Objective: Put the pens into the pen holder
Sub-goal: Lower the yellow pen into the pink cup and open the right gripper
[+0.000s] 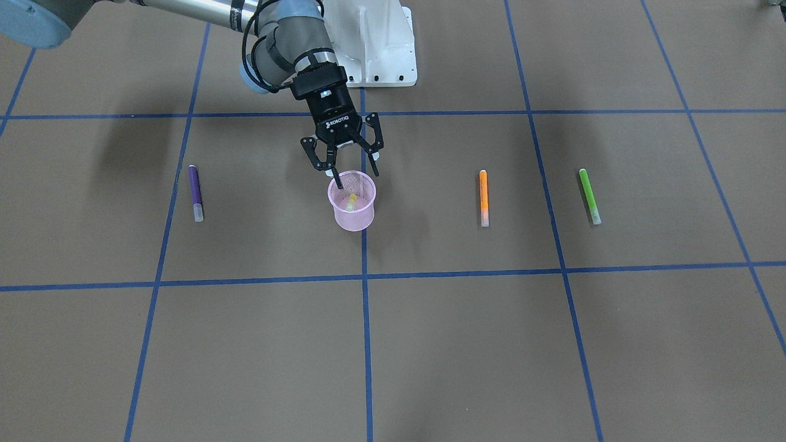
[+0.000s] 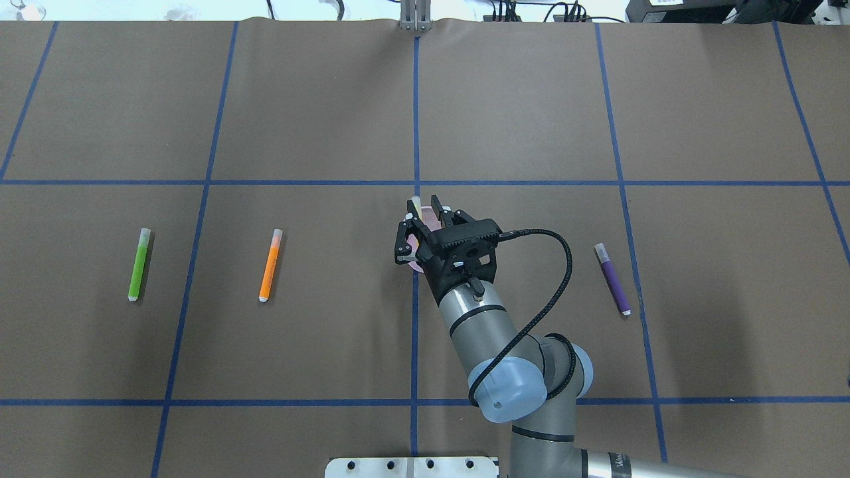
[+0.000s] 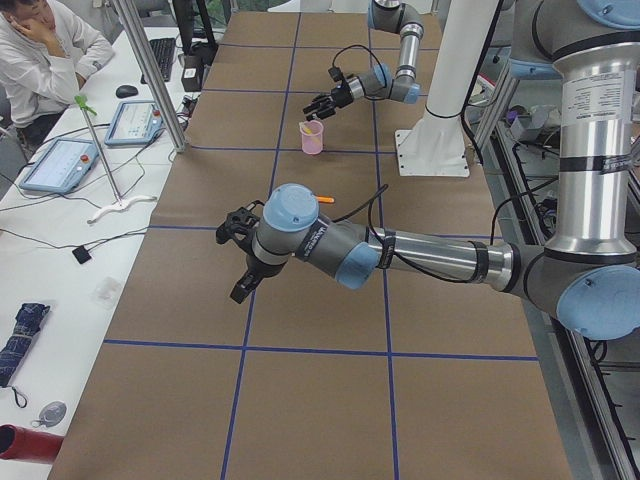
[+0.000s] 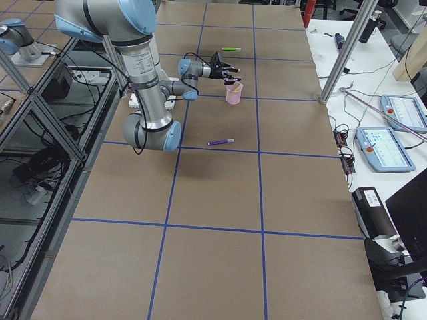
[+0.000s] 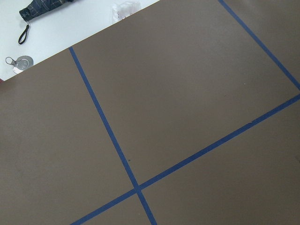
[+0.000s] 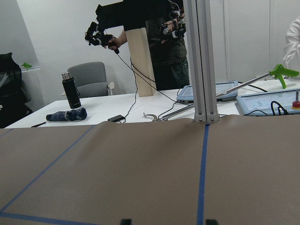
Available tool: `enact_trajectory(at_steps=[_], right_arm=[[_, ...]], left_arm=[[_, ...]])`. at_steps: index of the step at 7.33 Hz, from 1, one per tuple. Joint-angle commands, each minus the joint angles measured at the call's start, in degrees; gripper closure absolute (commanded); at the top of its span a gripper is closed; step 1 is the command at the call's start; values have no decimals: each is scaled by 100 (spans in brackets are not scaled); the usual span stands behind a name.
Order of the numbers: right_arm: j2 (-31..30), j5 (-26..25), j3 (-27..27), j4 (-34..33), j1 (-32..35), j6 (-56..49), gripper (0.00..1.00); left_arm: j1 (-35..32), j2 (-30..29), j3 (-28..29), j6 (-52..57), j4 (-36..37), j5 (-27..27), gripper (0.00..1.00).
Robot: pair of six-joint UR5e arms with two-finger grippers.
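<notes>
The pink mesh pen holder point(image 1: 352, 210) stands upright at the table's middle with a yellow pen point(image 1: 351, 201) leaning inside it. My right gripper point(image 1: 356, 176) hangs open just above its rim, holding nothing; from overhead the right gripper point(image 2: 425, 219) hides most of the cup. Flat on the table lie a purple pen point(image 1: 195, 192), an orange pen point(image 1: 484, 197) and a green pen point(image 1: 589, 196). The left gripper point(image 3: 238, 255) hovers over the table far from the pens, seen only from the side, and is wide open.
Blue tape lines point(image 1: 364, 276) divide the brown table into squares. The white robot base point(image 1: 381, 55) sits just behind the pen holder. A side desk with tablets point(image 3: 60, 160) and a seated person point(image 3: 40, 50) runs along the operators' edge.
</notes>
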Motion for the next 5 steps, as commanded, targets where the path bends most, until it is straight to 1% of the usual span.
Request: enact_trajectory(at_steps=[1, 2, 3, 4, 5], right_arm=[[-23, 1446, 886, -1399, 683, 310, 1], [-23, 2760, 1335, -2646, 1262, 626, 1], [-32, 3983, 1775, -3798, 1868, 638, 1], [-14, 4926, 1901, -4541, 2431, 568, 1], [-31, 5919, 1894, -4913, 3028, 472, 1]], left_arm=[[18, 0, 0, -6, 9, -2, 0], [209, 0, 0, -24, 9, -11, 0], [481, -9, -8, -485, -9, -11, 0], [927, -17, -87, -1664, -191, -11, 0], [1376, -17, -70, -2981, -759, 94, 0]])
